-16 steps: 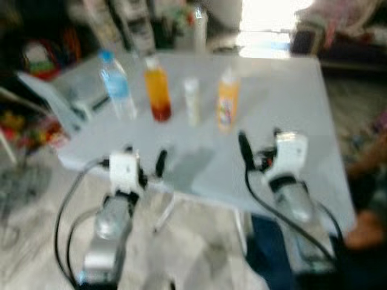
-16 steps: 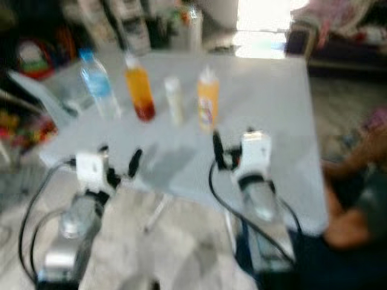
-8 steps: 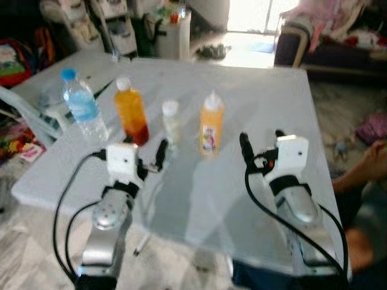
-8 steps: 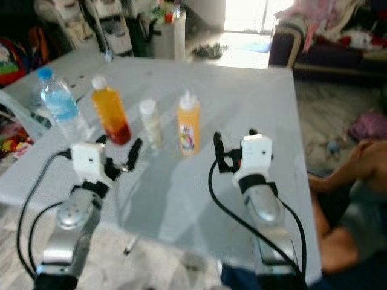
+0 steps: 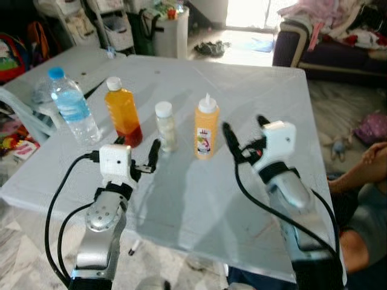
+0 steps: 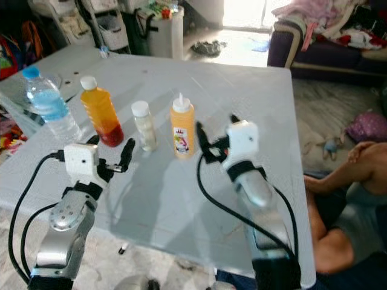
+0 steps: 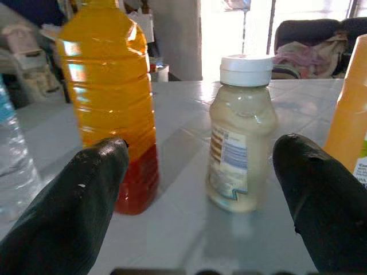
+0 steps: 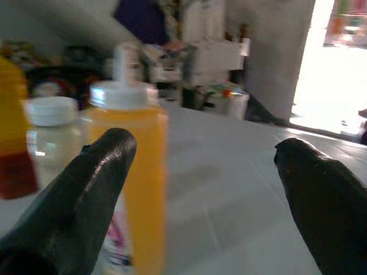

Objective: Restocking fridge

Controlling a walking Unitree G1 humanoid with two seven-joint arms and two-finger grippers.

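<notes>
A: Four containers in a row on the grey table (image 5: pixel 260 84). Landmark: the yellow squeeze bottle (image 5: pixel 206 127) with the pointed white cap. Beside it, toward the robot's left, stand a small pale bottle with a white cap (image 5: pixel 164 125), then an orange juice bottle (image 5: pixel 123 113), then a water bottle with a blue cap (image 5: pixel 71 106).

B: Pincers?

A: Right pincer (image 5: pixel 243 134) just right of the squeeze bottle, fingers apart, nothing held. Left pincer (image 7: pixel 200 189) fingers also apart, empty, aimed at the gap between the juice bottle and the pale bottle.

B: Step in hand?

A: My judgement: picking up the first items to restock. For the right side, swing toward the squeeze bottle so the body sits between both fingers before closing; grip mid-body, not the narrow cap. The left should centre on one bottle, since the two stand close and a wide approach could knock the neighbour.

B: What's unclear?

A: No fridge seen. The labels are too small to read, so the pale bottle's contents are unknown. The right wrist view is blurred. A person's arm (image 5: pixel 369 166) is cut off at the frame edge, right of the table.
</notes>
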